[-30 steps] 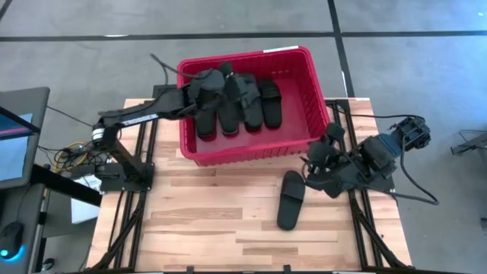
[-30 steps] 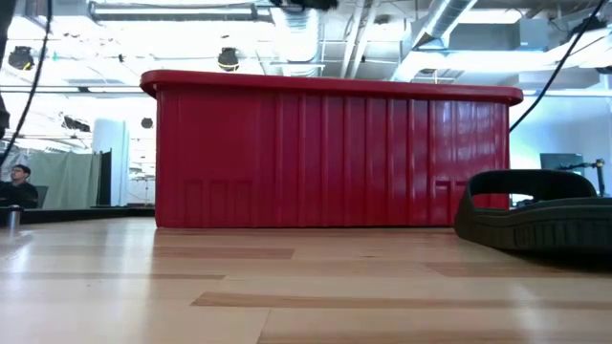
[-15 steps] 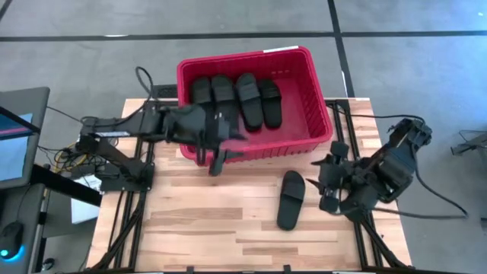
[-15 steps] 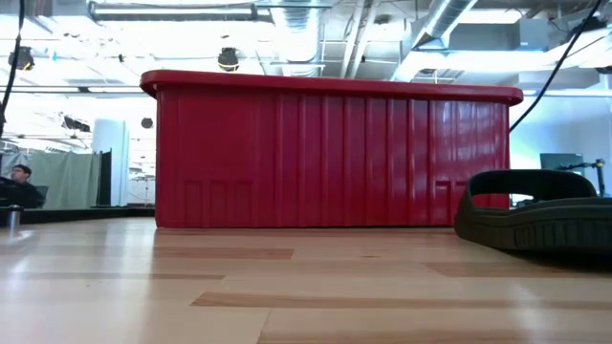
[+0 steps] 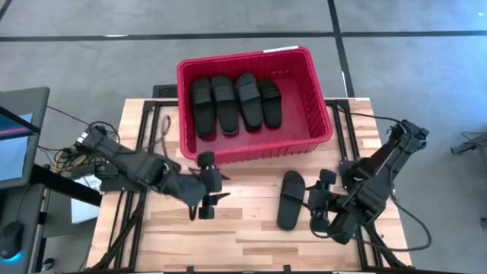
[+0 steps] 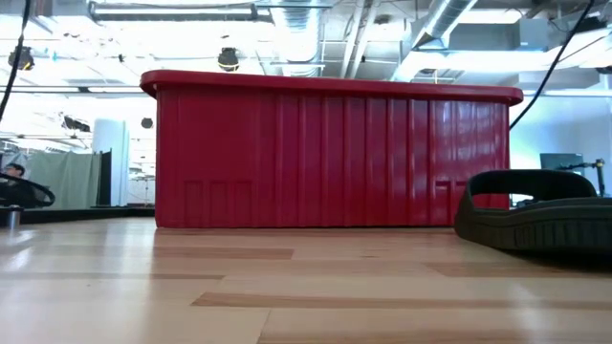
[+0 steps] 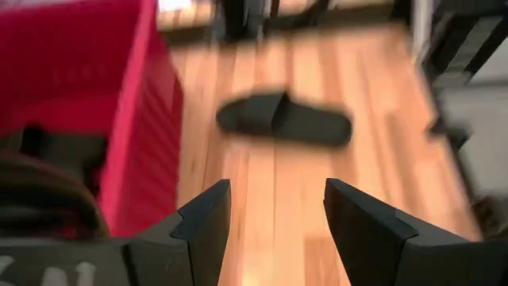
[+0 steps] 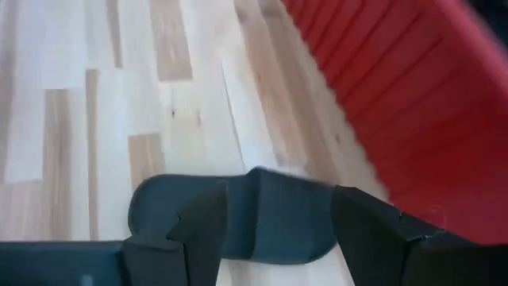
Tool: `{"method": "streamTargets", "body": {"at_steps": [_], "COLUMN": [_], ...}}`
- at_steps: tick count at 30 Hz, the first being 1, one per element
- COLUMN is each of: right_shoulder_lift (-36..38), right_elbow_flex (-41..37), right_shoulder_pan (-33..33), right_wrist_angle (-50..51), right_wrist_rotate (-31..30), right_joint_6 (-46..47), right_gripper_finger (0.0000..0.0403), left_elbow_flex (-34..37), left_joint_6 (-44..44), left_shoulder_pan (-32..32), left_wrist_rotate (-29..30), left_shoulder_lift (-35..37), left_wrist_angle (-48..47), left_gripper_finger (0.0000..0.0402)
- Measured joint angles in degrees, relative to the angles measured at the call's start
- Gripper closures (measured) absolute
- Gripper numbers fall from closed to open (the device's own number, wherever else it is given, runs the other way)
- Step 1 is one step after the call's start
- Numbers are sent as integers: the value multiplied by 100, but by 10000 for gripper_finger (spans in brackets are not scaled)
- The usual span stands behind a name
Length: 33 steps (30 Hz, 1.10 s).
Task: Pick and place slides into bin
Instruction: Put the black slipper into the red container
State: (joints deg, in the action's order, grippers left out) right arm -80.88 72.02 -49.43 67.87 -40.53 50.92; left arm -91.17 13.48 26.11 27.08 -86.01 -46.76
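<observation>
**Now one slide lies outside the bin**

Meanwhile the right gripper [image 5: 321, 199] hovers with fingers apart just beside the lone black slide [image 5: 290, 199] on the table [image 5: 243, 243]; the wrist view shows that slide between its fingers [image 8: 202, 230]. Beyond it stands the red bin [image 5: 319, 114], holding four black slides [image 5: 234, 103]. Well off across the slide, the left gripper [image 5: 207, 186] is spread and empty.

My left wrist view is blurring everything — the lone slide [image 7: 284, 121] and the bin [image 7: 103, 119] are showing as soft shapes only. In my low view the frame edge is cutting off that slide [image 6: 540, 210], and the bin wall [image 6: 330, 158] is hiding the slides inside — my grippers aren't showing there
</observation>
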Motion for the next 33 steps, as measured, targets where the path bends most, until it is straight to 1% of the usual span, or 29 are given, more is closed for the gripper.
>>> {"method": "streamTargets", "body": {"at_steps": [2, 5, 9, 14, 20, 22, 24, 30, 33], "right_shoulder_lift": [0, -3, -229, -905, -1618, -1788, -1867, -1897, -1897], "right_elbow_flex": [-367, -798, -1051, -998, -847, -792, -763, -744, -744], "right_shoulder_pan": [-7, -6, 104, 330, 483, 535, 569, 695, 723], "right_wrist_angle": [-307, -853, -1154, -1151, -1151, -1149, -1132, -1090, -1051], "right_wrist_rotate": [12, 71, 171, 392, 492, 488, 471, 423, 348], "right_joint_6": [289, 366, 480, 208, 130, 126, 121, 178, 248], "right_gripper_finger": [196, 196, 196, 196, 196, 196, 196, 196, 196], "left_elbow_flex": [305, 715, 1124, 1537, 1804, 1919, 2093, 2731, 3056], "left_joint_6": [300, 705, 1244, 1825, 2851, 3228, 3537, 4177, 4240], "left_shoulder_pan": [158, 388, 697, 966, 1209, 1265, 1295, 1288, 1278], "left_wrist_rotate": [191, 452, 854, 1401, 1943, 2013, 2014, 2025, 2340], "left_shoulder_lift": [-3, 25, 17, 17, 21, 23, 21, 17, 18], "left_wrist_angle": [-187, -312, -636, -771, -1534, -1872, -2130, -2093, -1818], "left_gripper_finger": [209, 209, 209, 209, 209, 209, 209, 209, 209]}}
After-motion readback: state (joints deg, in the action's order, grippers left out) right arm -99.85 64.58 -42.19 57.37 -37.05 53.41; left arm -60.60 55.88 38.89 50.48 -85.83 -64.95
